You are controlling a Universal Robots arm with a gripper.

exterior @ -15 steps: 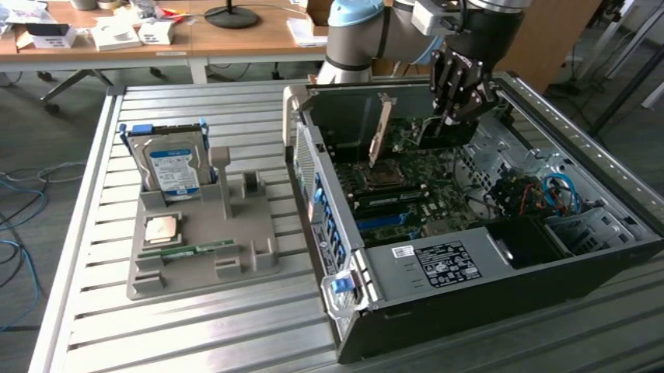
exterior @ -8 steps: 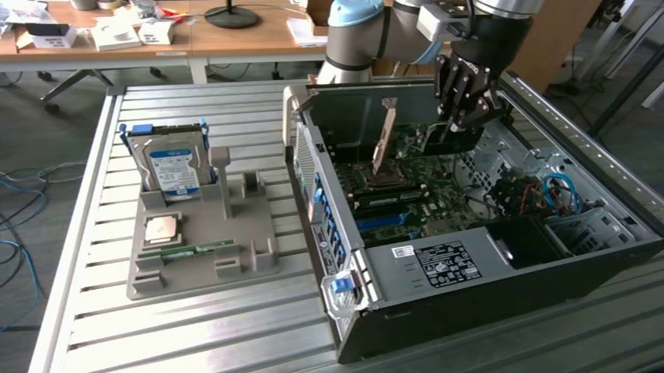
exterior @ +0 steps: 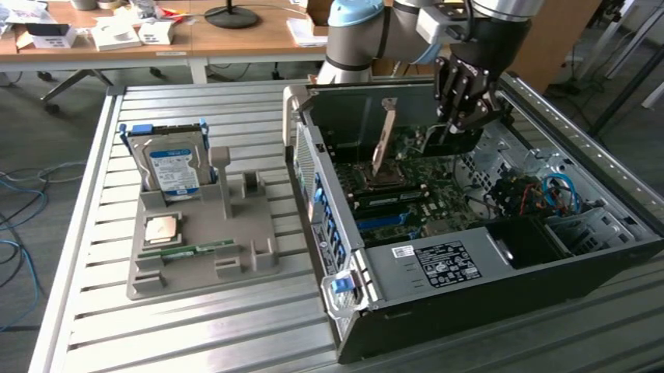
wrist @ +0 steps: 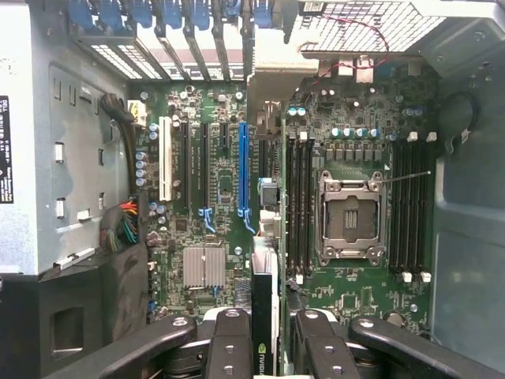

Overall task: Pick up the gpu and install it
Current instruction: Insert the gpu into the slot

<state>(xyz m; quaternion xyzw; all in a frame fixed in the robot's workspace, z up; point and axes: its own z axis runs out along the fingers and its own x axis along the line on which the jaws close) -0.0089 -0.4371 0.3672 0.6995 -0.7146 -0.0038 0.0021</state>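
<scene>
In the exterior view, the gripper (exterior: 458, 124) reaches down into the open computer case (exterior: 446, 311). It is clamped on the gpu (exterior: 452, 143), which sits directly beneath its fingers over the motherboard (exterior: 415, 194) (a dark card, stood on edge). In the wrist view, the gpu shows edge-on between the two fingers (wrist: 230, 335). It is a thin black slab with a green logo, running alongside the long blue slot (wrist: 243, 166).
</scene>
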